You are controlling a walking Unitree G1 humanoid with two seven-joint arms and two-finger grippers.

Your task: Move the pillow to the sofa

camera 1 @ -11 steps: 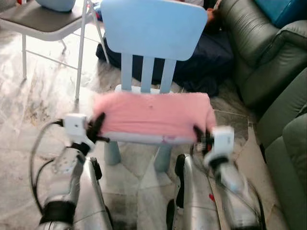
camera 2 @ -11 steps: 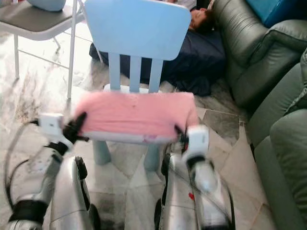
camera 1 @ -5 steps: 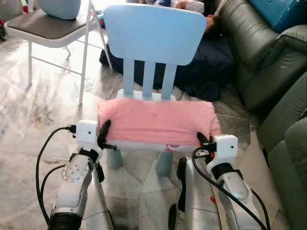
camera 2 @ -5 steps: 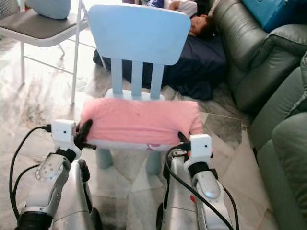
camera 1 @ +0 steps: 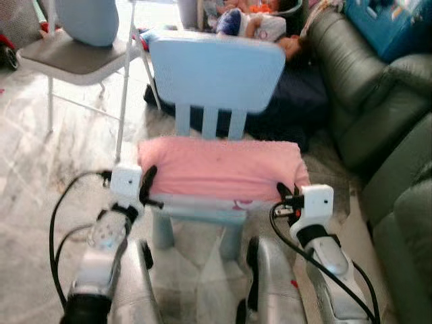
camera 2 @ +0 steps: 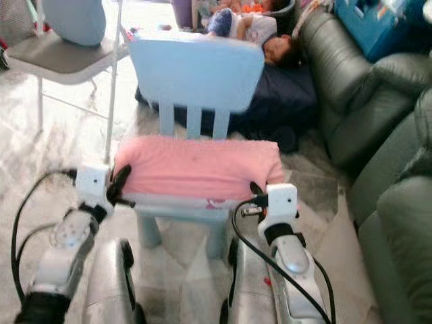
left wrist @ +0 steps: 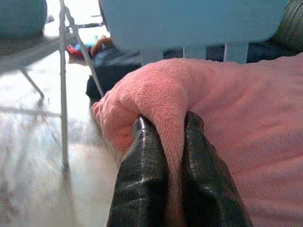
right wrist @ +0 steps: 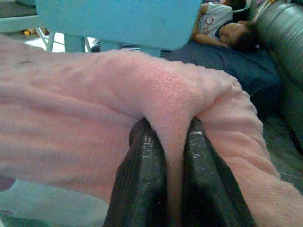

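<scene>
Above the blue chair, both claws stay pinched on the pink pillow, slightly raised.

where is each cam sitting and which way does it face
Left and right eye views: on the head, looking forward and down at the pink pillow above the blue chair; both silver arms show.
Left wrist view: along the left gripper, pinching the pillow's corner.
Right wrist view: along the right gripper, pinching the other corner.
All share the pillow.
</scene>
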